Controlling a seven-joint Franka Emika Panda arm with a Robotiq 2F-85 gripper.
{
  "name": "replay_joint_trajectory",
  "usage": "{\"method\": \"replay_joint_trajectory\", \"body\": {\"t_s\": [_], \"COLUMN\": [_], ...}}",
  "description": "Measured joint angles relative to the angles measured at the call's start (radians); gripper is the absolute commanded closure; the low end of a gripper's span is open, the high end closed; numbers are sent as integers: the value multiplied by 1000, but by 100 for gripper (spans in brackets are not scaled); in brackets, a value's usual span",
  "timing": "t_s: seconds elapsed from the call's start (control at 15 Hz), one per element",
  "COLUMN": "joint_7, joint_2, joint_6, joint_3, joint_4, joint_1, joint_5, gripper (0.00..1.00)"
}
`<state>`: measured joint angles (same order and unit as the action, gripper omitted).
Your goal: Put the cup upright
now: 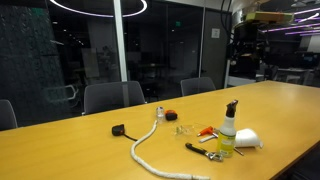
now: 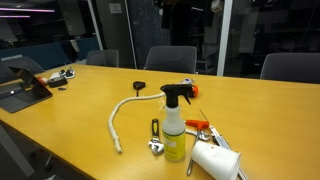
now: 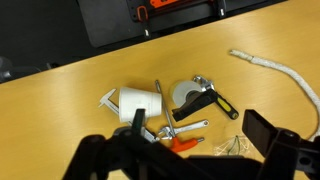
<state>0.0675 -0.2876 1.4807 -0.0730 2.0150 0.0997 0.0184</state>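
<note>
The small transparent cup lies on the yellow table, seemingly on its side, next to an orange-handled tool. In an exterior view it is a faint clear shape left of the spray bottle. My gripper hangs high above the table with its two dark fingers spread wide and nothing between them. The cup is below, near the right finger. In an exterior view the arm is raised well above the table's far side.
A spray bottle of yellow liquid stands beside a white opaque cup lying on its side. A wrench, a white rope and a small black object lie nearby. Chairs line the far edge.
</note>
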Motion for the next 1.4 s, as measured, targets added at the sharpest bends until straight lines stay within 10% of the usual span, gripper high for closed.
{"method": "replay_joint_trajectory", "body": {"t_s": [1.4], "joint_7": [16], "joint_2": [3], "joint_6": [53], "joint_3": [41], "joint_4": [2], "joint_1": [-40], "joint_5": [-32], "gripper": [0]}}
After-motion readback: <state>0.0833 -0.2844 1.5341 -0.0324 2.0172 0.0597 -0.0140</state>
